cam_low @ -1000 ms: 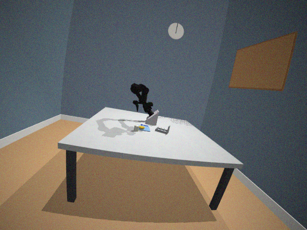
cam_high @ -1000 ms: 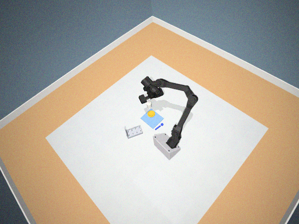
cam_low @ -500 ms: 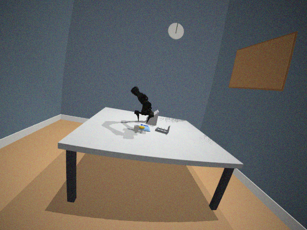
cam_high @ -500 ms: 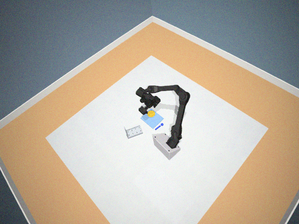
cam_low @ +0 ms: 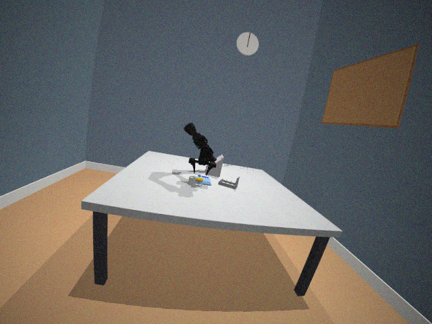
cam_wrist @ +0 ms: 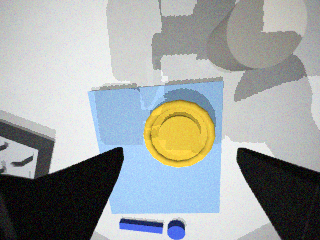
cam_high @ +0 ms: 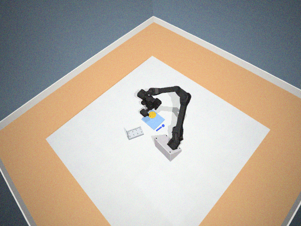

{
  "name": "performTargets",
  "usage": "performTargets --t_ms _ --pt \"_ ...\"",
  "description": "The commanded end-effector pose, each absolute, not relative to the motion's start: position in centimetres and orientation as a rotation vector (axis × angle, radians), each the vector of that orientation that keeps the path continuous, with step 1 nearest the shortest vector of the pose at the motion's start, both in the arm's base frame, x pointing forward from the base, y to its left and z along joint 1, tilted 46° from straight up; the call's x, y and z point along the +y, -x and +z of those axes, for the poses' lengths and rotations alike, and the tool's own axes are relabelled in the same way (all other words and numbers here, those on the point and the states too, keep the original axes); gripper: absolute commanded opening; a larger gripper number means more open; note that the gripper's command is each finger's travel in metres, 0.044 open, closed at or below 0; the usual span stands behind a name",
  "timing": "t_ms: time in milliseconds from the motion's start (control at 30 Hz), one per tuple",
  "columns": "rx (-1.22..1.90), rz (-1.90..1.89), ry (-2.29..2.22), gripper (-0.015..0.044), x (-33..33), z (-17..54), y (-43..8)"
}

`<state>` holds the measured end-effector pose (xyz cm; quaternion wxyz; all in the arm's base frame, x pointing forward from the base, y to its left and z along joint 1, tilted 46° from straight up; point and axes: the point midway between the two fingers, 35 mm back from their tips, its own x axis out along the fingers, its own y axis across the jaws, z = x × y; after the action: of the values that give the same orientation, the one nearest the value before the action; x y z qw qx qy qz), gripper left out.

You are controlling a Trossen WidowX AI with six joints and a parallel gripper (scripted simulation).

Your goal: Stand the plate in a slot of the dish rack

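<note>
The yellow round plate [cam_high: 152,114] [cam_low: 199,179] [cam_wrist: 179,133] lies flat on a light blue mat [cam_high: 155,123] [cam_low: 206,182] [cam_wrist: 165,192], near one edge of it. The grey dish rack [cam_high: 136,137] [cam_low: 227,185] [cam_wrist: 46,152] stands on the table beside the mat, with a taller wall at one end and small pegs inside. Only part of it shows at the left of the wrist view. My gripper [cam_high: 151,108] [cam_low: 200,173] [cam_wrist: 178,153] is open and empty. It hangs above the mat, fingers pointing down, and the plate shows between and beyond the fingertips in the wrist view.
A whitish cylinder [cam_wrist: 255,42] stands on the table past the mat's plate end. A blue bar [cam_high: 159,128] [cam_wrist: 141,226] and a blue round piece [cam_high: 162,125] [cam_wrist: 176,229] lie by the mat's opposite edge. The arm's grey wedge base [cam_high: 165,148] stands nearby.
</note>
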<state>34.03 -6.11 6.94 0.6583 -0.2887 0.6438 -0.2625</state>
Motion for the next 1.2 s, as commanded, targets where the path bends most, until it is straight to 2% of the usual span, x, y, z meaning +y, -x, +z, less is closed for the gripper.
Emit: performTargets --t_ms 0,833,900,1167 --pt "1.461 -0.59 0.656 0.04 -6.6 6.4 -34.1" --pt "1.461 -0.588 0.663 0.04 -9.5 4.0 -34.2" --pt "1.461 -0.588 0.663 0.0367 -9.5 4.0 -34.2" --pt "1.461 -0.588 0.663 0.0351 -9.5 4.0 -34.2"
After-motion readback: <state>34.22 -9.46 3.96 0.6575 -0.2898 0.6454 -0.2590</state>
